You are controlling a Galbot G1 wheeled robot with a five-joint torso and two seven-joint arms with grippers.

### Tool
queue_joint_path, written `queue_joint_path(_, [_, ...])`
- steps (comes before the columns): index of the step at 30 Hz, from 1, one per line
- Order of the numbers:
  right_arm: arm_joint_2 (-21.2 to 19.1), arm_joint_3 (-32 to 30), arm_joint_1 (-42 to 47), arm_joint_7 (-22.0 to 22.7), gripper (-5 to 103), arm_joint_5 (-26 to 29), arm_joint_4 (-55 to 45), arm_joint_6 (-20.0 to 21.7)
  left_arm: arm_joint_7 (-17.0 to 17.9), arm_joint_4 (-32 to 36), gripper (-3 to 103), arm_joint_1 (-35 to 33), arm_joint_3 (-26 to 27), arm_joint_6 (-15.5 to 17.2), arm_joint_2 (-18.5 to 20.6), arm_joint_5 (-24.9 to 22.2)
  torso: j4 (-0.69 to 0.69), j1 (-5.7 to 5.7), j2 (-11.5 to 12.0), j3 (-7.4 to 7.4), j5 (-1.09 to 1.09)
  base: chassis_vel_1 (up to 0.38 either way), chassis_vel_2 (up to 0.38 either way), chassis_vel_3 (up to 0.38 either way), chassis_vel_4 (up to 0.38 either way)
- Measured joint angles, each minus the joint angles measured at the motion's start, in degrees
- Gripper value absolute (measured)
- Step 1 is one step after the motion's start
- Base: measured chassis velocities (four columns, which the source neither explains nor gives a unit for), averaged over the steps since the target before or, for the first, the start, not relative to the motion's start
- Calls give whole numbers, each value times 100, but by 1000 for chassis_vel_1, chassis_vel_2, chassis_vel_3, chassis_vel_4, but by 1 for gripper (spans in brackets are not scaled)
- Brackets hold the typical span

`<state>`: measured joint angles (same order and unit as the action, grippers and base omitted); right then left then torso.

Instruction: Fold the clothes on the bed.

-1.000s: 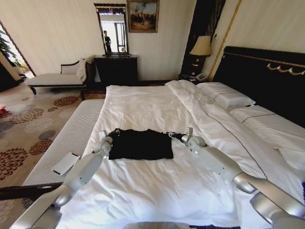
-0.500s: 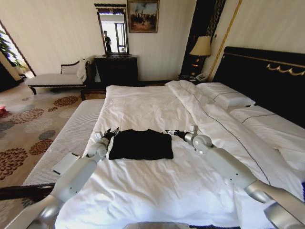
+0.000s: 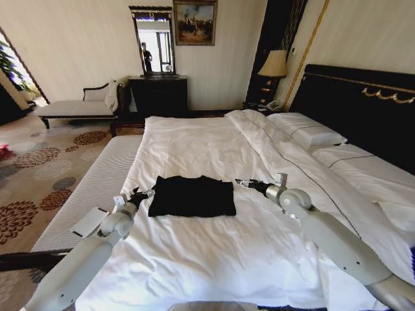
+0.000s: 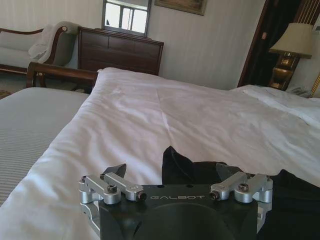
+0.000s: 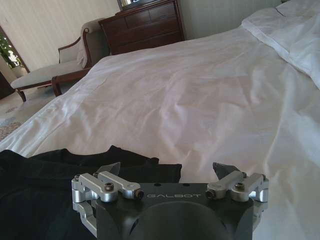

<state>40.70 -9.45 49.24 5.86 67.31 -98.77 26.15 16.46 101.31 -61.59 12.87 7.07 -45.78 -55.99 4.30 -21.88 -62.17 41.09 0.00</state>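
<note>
The clothes, a black T-shirt [image 3: 192, 195], lie folded into a flat rectangle on the white sheet of the bed [image 3: 194, 139]. My left gripper [image 3: 143, 194] hovers open just off the shirt's left edge; in the left wrist view this gripper [image 4: 172, 172] has bare fingers with a corner of the shirt [image 4: 192, 170] beyond them. My right gripper [image 3: 244, 184] is open a short way off the shirt's right edge. In the right wrist view this gripper [image 5: 168, 170] holds nothing, and the shirt [image 5: 40, 192] lies to one side.
A rolled-back duvet [image 3: 292, 162] and pillows [image 3: 308, 129] run along the bed's right side under the dark headboard [image 3: 363, 103]. A striped bench [image 3: 97, 184] with a white flat object [image 3: 89, 222] flanks the left. A chaise [image 3: 78, 107] and dresser [image 3: 159, 94] stand beyond.
Both arms have drawn back from the shirt's side edges, the left toward me and the right outward. The shirt has stayed flat in the same spot.
</note>
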Motion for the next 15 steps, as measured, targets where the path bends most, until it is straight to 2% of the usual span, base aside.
queue_joint_path(5, [-92,-907,955,29,100,535,-620,187,-136,566,100,-887,649,12,17,-27,1,0,0,0,-1,0,0,0,0])
queue_joint_path(7, [-82,-984,1033,35,100,583,-672,228,-158,608,100,-999,718,16,10,-33,1,0,0,0,-1,0,0,0,0])
queue_joint_path(10, [46,-1412,1598,111,100,835,-1032,510,-292,776,100,-1615,1081,37,-68,-64,1,0,0,0,-2,0,0,0,0])
queue_joint_path(12, [55,-1427,1623,122,100,848,-1049,533,-303,784,100,-1649,1102,41,-72,-69,1,0,0,0,-1,0,0,0,0])
queue_joint_path(13, [144,-1540,1810,184,100,985,-1151,772,-416,874,100,-1952,1274,88,-107,-170,1,0,0,0,1,0,0,0,0])
queue_joint_path(15, [230,-1579,1903,232,100,1094,-1171,965,-510,924,100,-2167,1382,124,-156,-246,-1,0,0,0,1,0,0,0,0])
